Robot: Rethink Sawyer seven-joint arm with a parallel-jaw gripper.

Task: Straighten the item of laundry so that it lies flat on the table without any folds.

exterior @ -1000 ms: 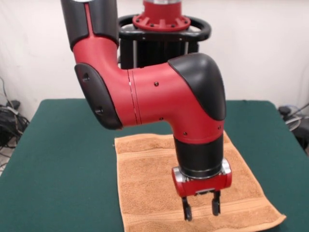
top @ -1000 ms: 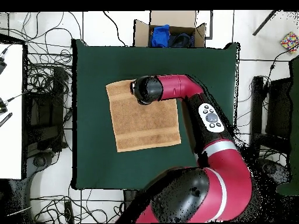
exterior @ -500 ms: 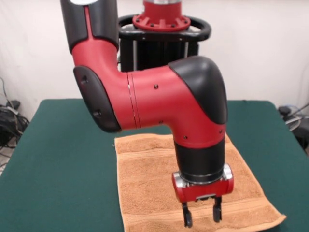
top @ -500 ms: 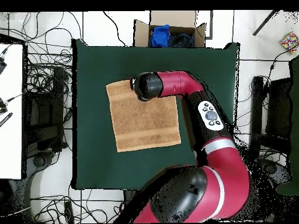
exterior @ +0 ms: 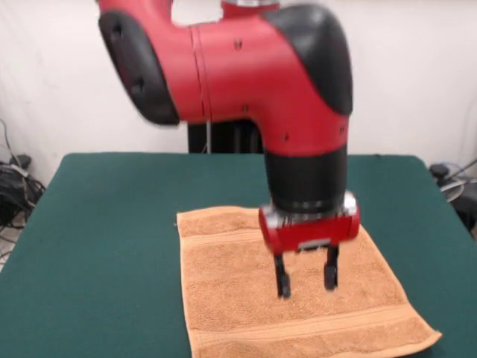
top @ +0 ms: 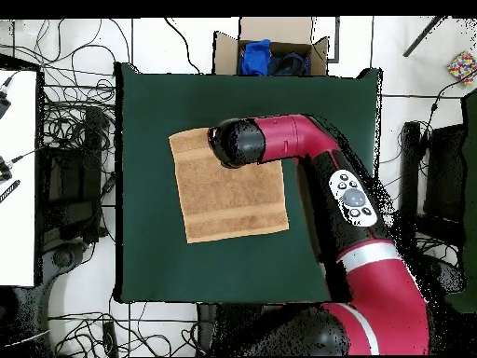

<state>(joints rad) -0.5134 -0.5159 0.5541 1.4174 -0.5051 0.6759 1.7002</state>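
Front view, left to right: the green tabletop (exterior: 104,246) is bare at 9 o'clock. The orange-tan towel (exterior: 231,298) lies spread flat from centre toward 5 o'clock, with one woven band visible near its far edge and another near its near edge. No folds show in the uncovered part.

The end effector (exterior: 305,277) hangs over the towel's middle, toward its right half, with both fingers pointing straight down. The fingers are spread with a clear gap between them and nothing is held. The tips appear to be above the cloth, not touching, though contact can't be ruled out from this angle. Towel extends past the end effector on all sides; the most cloth lies at its 9 o'clock and 6 o'clock.

Overhead view: the towel (top: 228,200) sits slightly left of the tabletop (top: 154,252) centre, rotated a little off the table edges. The wrist covers the towel's 1 o'clock corner area, so the end effector itself is hidden there. A cardboard box (top: 270,51) sits off the tabletop at 12 o'clock.
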